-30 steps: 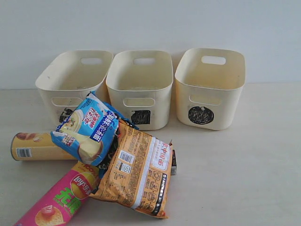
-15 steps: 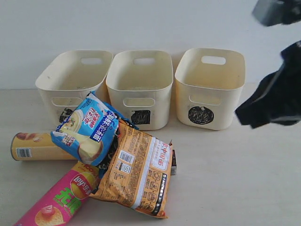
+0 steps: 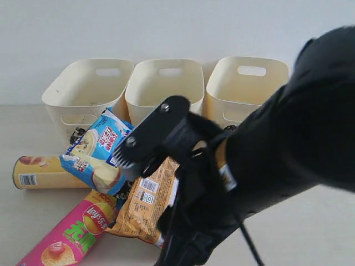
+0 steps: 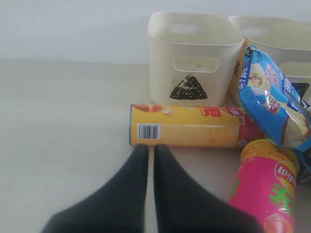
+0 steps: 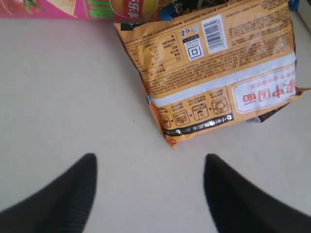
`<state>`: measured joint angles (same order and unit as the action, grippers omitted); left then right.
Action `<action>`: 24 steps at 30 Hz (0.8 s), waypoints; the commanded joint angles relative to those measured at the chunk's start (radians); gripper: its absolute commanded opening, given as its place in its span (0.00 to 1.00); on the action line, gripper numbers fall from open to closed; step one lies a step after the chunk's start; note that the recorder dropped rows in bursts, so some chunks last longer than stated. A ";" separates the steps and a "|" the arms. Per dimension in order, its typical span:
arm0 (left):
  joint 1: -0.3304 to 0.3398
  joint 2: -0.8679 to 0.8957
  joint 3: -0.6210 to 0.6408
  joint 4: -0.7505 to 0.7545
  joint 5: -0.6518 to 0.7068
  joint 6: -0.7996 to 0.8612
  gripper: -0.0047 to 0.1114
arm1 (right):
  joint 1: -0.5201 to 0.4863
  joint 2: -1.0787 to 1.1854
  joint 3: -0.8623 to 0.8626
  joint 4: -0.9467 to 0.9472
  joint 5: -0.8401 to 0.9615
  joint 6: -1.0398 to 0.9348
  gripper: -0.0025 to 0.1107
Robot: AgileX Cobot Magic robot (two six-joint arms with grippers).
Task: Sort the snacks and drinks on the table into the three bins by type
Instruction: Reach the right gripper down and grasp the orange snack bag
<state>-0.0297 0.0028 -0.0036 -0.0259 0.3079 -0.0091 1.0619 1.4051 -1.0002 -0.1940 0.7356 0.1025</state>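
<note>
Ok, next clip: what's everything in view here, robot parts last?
Bins: three, cream, back row: left bin, middle bin, right bin.
Chip cans: two, lying; yellow can before left bin, pink can in front.
Bags: two; blue-and-white bag lying over yellow can, orange bag beside pink can.
Dark thing: one, mostly hidden under orange bag.
Table: one, pale beige.
Left tool: black, shut, near the yellow can.
Right tool: black, open, over table by orange bag.
</note>
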 commanded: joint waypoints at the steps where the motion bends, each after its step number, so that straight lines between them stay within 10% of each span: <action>1: 0.000 -0.003 0.004 -0.008 -0.004 0.001 0.08 | 0.066 0.104 -0.004 -0.239 -0.075 0.198 0.73; 24: 0.000 -0.003 0.004 -0.008 -0.004 0.001 0.08 | 0.149 0.411 -0.052 -0.723 -0.052 0.829 0.92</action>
<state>-0.0297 0.0028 -0.0036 -0.0259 0.3079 -0.0091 1.1736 1.7811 -1.0329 -0.8152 0.5934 0.8558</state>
